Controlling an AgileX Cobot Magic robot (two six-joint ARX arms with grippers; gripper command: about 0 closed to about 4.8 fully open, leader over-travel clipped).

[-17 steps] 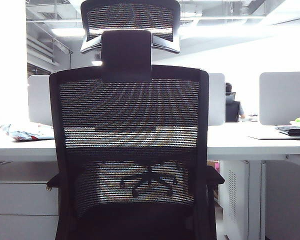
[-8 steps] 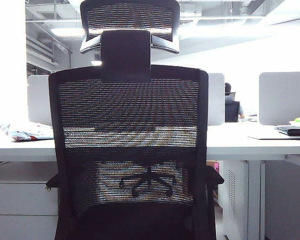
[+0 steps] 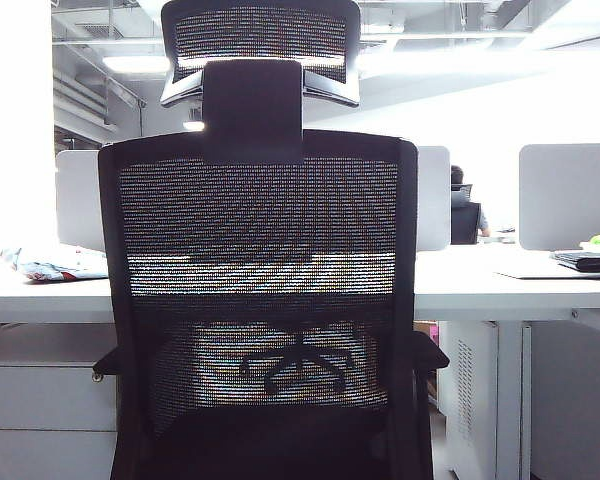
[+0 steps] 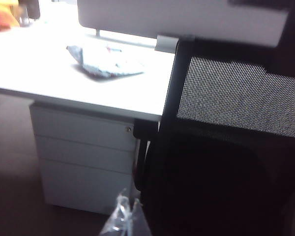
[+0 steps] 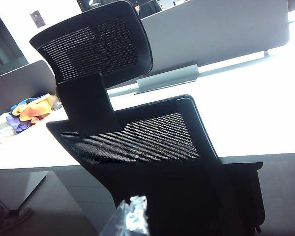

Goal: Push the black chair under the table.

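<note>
A: Item 1, the black chair (image 3: 258, 300)?

B: It is filling the centre of the exterior frame, its back facing the camera, mesh headrest (image 3: 260, 45) reaching the top edge. It is standing in front of the table (image 3: 500, 285), armrests sitting just below the tabletop edge; how far the seat is going under the top cannot be told.

A: Item 2, the table?

B: It is running across the middle of the frame behind the chair, a drawer unit (image 3: 40, 410) sitting under it at lower left. A crumpled bag (image 3: 50, 264) is lying on the top at left, dark flat items (image 3: 585, 261) at right.

A: Item 3, the left gripper (image 4: 125, 219)?

B: It is showing at the bottom edge of its wrist frame, beside the chair's side and in front of the drawers. Only blurred pale tips are showing, lying close together; open or closed cannot be told.

A: Item 4, the right gripper (image 5: 130, 219)?

B: It is showing at the bottom edge of its frame, just behind the chair's mesh back. Its state cannot be told. Neither gripper is appearing in the exterior frame.
</note>
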